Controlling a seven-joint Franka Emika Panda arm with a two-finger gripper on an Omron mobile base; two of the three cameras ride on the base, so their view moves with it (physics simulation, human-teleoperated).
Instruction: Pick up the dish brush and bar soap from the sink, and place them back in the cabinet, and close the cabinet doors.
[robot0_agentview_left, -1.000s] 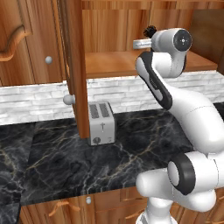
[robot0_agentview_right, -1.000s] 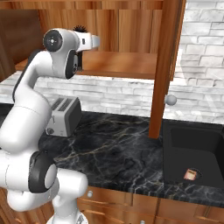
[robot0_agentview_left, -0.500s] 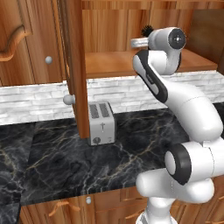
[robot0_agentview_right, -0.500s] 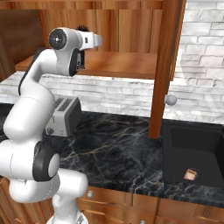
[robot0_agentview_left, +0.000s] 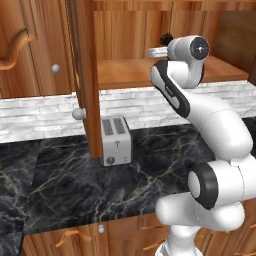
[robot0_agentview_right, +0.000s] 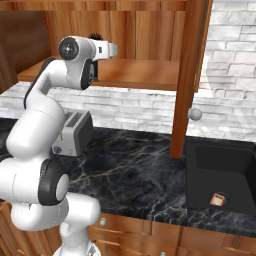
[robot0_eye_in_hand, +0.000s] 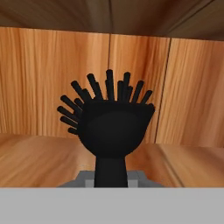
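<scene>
the cabinet (robot0_agentview_left: 150, 30) stands open above the worktop (robot0_agentview_left: 100, 185), its wooden shelf (robot0_agentview_right: 145, 75) bare on the near side. one of the cabinet doors (robot0_agentview_left: 85, 75) hangs edge-on with a round knob, just above the toaster (robot0_agentview_left: 115, 141) on the black marble. the sink (robot0_agentview_right: 225, 175) sits at the right end of the worktop, and the bar soap (robot0_agentview_right: 218, 199) lies on its floor near the drain. the white arm reaches up into the cabinet; the tool (robot0_agentview_right: 102, 45) is clamped on the handle of the dish brush (robot0_eye_in_hand: 109, 127), whose bristled head points upward, raised just above the shelf
</scene>
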